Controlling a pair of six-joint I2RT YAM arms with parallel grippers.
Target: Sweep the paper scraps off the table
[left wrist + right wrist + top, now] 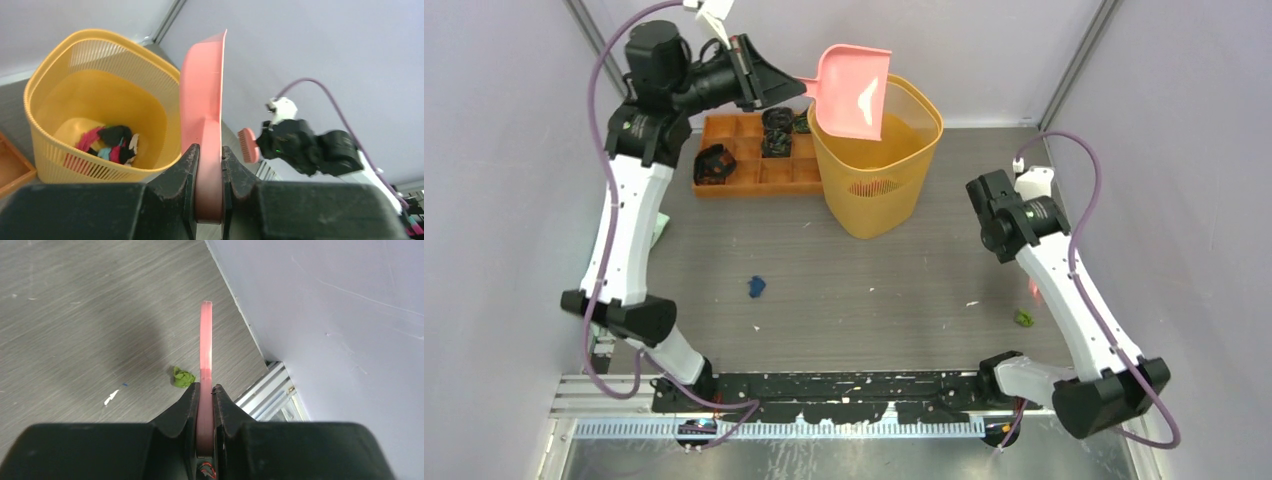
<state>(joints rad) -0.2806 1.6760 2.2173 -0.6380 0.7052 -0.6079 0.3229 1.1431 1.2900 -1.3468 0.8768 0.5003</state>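
Left arm is up high at 11 o'clock in the overhead view. The left pincer point(209, 154) is clamped tight on the handle of the pink dustpan point(856, 90), both fingers pressed against it; the pan is held out sideways, wide lip farthest from the pincer, hanging over the mouth of the yellow basket point(894, 205), which stands at 12 o'clock on the desk point(874, 300). Down inside the basket, a heap of paper scraps point(111, 142), magenta, black, teal and white, lies on the bottom. Just at the basket's 9 o'clock sits the orange tray point(742, 185), with black looped bands point(714, 165) in its compartments.

Out on the bare boards there is a dark blue scrap point(756, 286) at about 8 o'clock from the desk's centre, alone and well apart from everything; a green scrap point(183, 377) lies out at 4 o'clock, near the right-hand wall; a few tiny white flecks point(111, 398) are scattered between the two.

Right arm sits low at 3 o'clock. The right pincer point(205, 390) is closed on the pink brush point(205, 335), seen edge-on from the wrist camera and pointing away over the desk; the green scrap lies just beside the brush, at its 9 o'clock in that view; whether the brush touches the desk, I cannot tell.
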